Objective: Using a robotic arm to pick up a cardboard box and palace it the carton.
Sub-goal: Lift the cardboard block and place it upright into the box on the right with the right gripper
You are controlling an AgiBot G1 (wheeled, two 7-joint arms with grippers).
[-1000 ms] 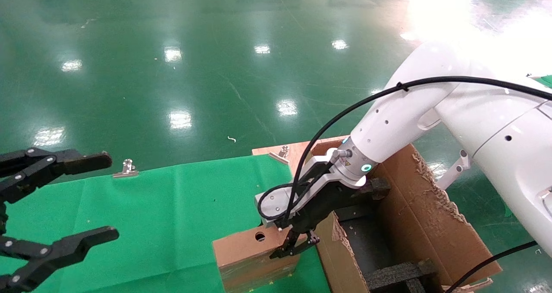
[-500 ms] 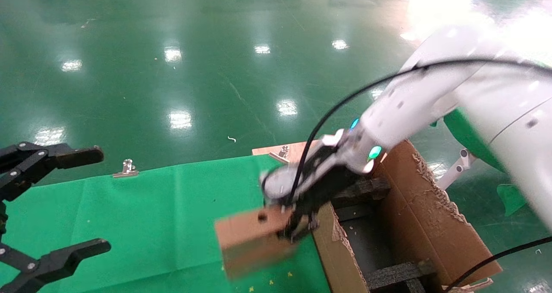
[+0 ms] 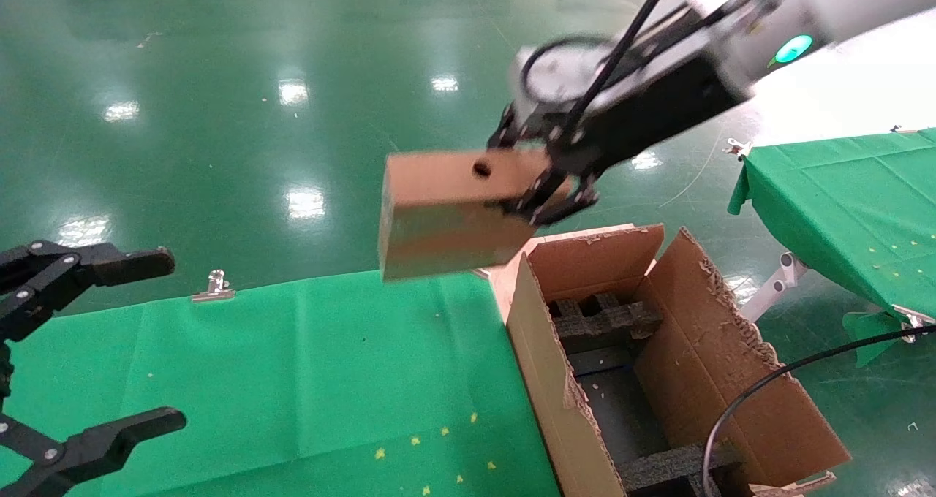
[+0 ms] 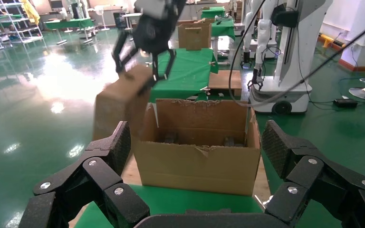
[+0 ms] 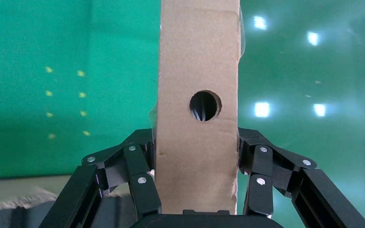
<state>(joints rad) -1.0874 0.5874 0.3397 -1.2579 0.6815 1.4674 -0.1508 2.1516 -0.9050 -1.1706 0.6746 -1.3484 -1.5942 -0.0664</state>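
Now right gripper (image 3: 545, 183) — on the robotic arm (image 3: 760, 22) — clamps the cardboard box (image 3: 446, 215) in the air, just left of the carton (image 3: 702, 351), above the green cloth (image 3: 292, 380); left gripper (image 3: 80, 351) parked at near left — jaws wide, holding nothing

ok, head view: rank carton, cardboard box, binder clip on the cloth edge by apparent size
1. carton, largest by far.
2. cardboard box, held in the air by the right gripper; it sits nearer the camera than the table, so it looks bigger than it is.
3. binder clip, smallest.
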